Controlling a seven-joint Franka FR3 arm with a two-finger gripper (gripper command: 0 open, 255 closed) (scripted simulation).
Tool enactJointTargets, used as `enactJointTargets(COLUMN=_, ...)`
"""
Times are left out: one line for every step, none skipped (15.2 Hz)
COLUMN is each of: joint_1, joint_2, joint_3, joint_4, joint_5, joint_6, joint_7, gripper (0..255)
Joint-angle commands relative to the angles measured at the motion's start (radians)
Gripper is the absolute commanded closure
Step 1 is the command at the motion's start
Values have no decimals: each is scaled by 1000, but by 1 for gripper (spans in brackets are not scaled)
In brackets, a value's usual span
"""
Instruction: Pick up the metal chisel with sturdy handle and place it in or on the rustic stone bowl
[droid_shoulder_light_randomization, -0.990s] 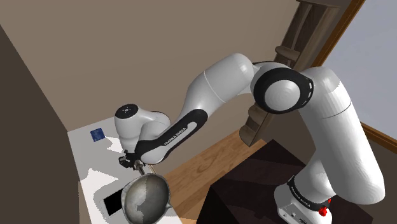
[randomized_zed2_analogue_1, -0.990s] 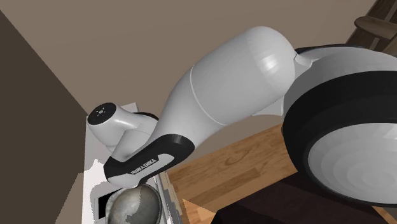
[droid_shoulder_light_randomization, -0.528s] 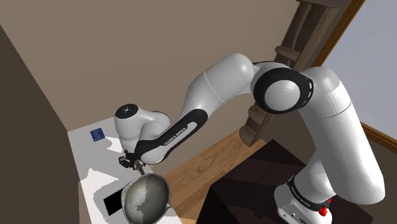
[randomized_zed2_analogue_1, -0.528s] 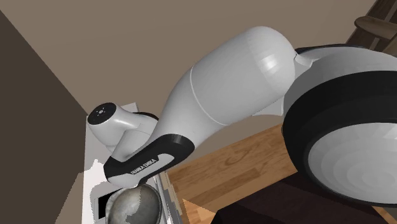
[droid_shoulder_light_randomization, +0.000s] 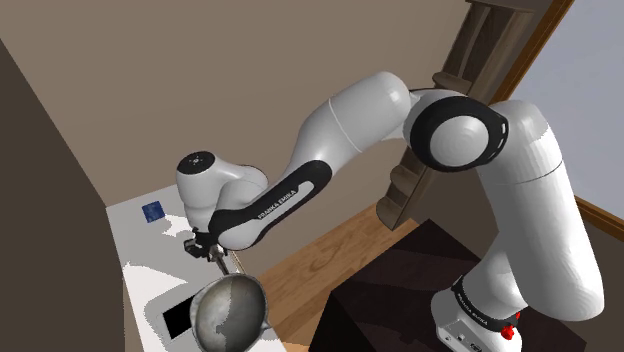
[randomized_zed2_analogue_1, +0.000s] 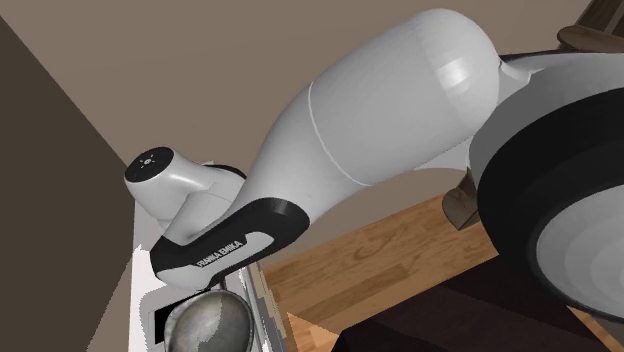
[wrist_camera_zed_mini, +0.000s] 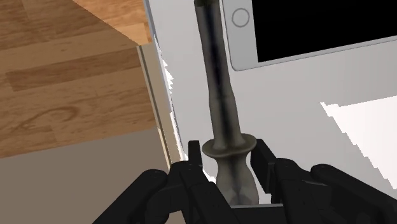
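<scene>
My gripper (wrist_camera_zed_mini: 228, 159) is shut on the thick handle end of a dark grey metal chisel (wrist_camera_zed_mini: 219, 83), which points away from the fingers, over the white tabletop (wrist_camera_zed_mini: 299, 133) near its edge. In the shoulder view the gripper (droid_shoulder_light_randomization: 206, 249) hangs just above and behind the rough grey stone bowl (droid_shoulder_light_randomization: 228, 312), with the chisel (droid_shoulder_light_randomization: 226, 264) slanting down toward the bowl's rim. The bowl (randomized_zed2_analogue_1: 205, 325) also sits low in the second exterior view, under the black forearm.
A black-screened phone (wrist_camera_zed_mini: 305, 32) lies flat beyond the chisel's tip, beside the bowl (droid_shoulder_light_randomization: 178, 318). A small blue object (droid_shoulder_light_randomization: 153, 211) rests at the table's far end. Wooden floor (wrist_camera_zed_mini: 70, 76) lies past the table edge. Brown walls close in behind and to the shoulder view's left.
The arm's elbow has risen and the wrist has moved up and slightly toward the shoulder view's left, carrying the chisel with it. The bowl and phone have not moved.
</scene>
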Motion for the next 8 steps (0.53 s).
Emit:
enactJointTargets(joint_1=-6, joint_2=-19, joint_3=7, joint_4=-3, joint_5=7, joint_6=-15, joint_7=-6, gripper=255)
enactJointTargets(joint_1=-8, joint_2=-28, joint_3=10, joint_4=-5, joint_5=11, joint_6=-23, joint_7=-8, gripper=255)
enactJointTargets(joint_1=-10, joint_2=-37, joint_3=14, joint_4=-6, joint_5=15, joint_6=-31, joint_7=-10, gripper=255)
enactJointTargets(joint_1=-13, joint_2=-46, joint_3=17, joint_4=-7, joint_5=18, joint_6=-39, joint_7=-12, gripper=255)
enactJointTargets(joint_1=-15, joint_2=-55, joint_3=20, joint_4=-7, joint_5=22, joint_6=-47, joint_7=-15, gripper=255)
enactJointTargets(joint_1=-17, joint_2=-64, joint_3=23, joint_4=-8, joint_5=26, joint_6=-56, joint_7=-17, gripper=255)
enactJointTargets(joint_1=-19, joint_2=-73, joint_3=26, joint_4=-8, joint_5=29, joint_6=-64, joint_7=-19, gripper=255)
enactJointTargets(joint_1=-21, joint_2=-81, joint_3=30, joint_4=-8, joint_5=33, joint_6=-72, joint_7=-22, gripper=255)
